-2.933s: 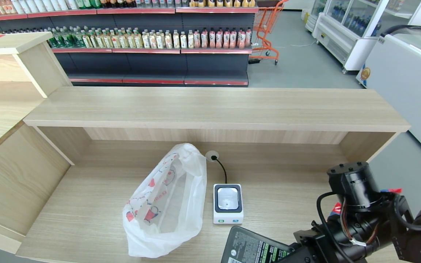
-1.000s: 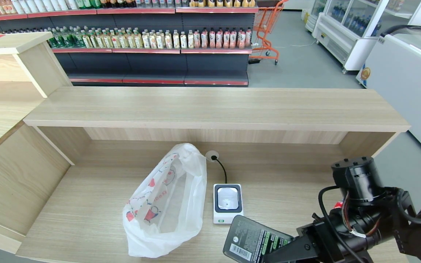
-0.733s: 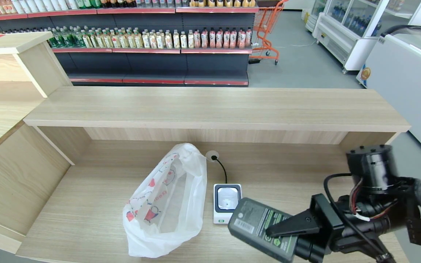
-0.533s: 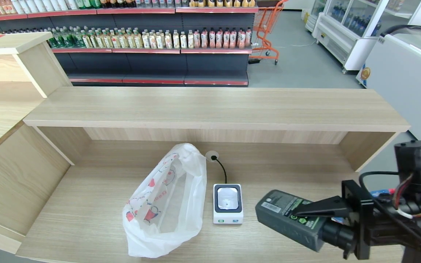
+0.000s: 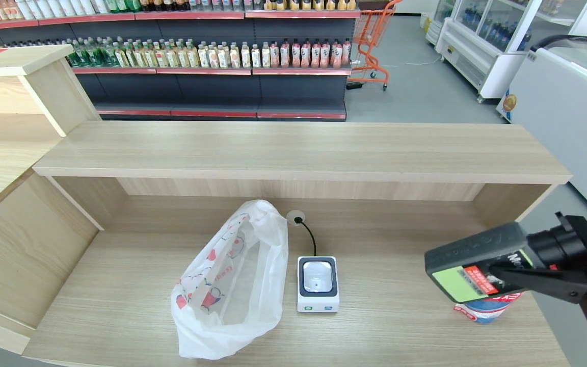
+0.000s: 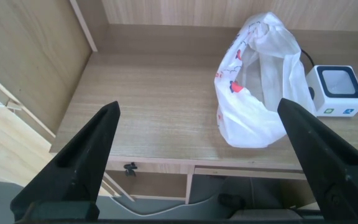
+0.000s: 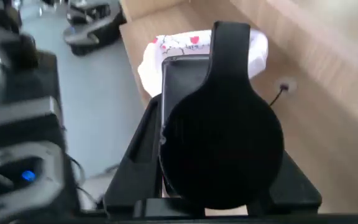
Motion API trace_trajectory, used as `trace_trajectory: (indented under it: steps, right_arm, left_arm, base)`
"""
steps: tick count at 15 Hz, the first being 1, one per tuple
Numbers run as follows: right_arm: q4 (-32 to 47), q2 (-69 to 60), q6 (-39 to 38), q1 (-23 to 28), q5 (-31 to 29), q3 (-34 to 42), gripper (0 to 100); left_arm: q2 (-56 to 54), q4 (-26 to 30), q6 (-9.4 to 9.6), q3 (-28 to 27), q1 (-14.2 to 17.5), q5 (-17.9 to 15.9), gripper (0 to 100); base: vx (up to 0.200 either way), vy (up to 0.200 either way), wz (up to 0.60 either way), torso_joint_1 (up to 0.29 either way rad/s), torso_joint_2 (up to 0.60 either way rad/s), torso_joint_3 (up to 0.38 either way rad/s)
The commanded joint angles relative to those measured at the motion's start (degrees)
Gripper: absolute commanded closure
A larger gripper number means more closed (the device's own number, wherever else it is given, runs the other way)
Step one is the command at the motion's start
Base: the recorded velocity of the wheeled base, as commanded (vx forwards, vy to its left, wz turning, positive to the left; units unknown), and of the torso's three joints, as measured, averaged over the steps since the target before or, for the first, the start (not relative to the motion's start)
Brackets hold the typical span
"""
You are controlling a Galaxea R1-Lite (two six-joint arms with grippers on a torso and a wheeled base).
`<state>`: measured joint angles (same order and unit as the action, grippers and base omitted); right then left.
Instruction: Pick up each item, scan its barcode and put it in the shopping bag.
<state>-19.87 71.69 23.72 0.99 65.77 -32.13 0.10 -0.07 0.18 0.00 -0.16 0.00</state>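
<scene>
Dark grey pack (image 5: 469, 250) with a green and red label is clamped in the right gripper (image 5: 501, 266), held in the air well to the right of the scanner (image 5: 318, 283), above a blue and white cup (image 5: 483, 310) on the worktop (image 5: 120, 300). A white shopping bag (image 5: 232, 285) lies just left of the scanner. The left gripper (image 6: 199, 112) hangs farther left, past the bag, fingers spread wide around nothing.
</scene>
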Motion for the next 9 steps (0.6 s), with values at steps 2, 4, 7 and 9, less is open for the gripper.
trace_trajectory:
  steps: [2,4,7,9]
  right_arm:
    - [0.01,-1.64,-31.72,1.21,-8.82,0.32,100]
    - [0.27,1.17,-35.06,0.86,-9.08,0.85,100]
    - [0.45,4.33,-35.15,-0.55,-9.43,2.78,100]
    - [0.45,4.95,-36.20,-1.69,-10.57,3.75,100]
  left_arm:
    - [-0.01,-0.01,-0.01,0.00,0.07,0.00,0]
    - [-0.01,-0.01,-0.01,0.00,-0.02,0.00,0]
    - [-0.01,-0.01,-0.01,0.00,-0.02,0.00,0]
    - [-0.01,-0.01,-0.01,0.00,-0.02,0.00,0]
  base:
    - [0.000,0.000,0.00,0.000,0.00,0.000]
    - [0.000,0.000,0.00,0.000,0.00,0.000]
    - [0.000,0.000,0.00,0.000,0.00,0.000]
    - [0.000,0.000,0.00,0.000,0.00,0.000]
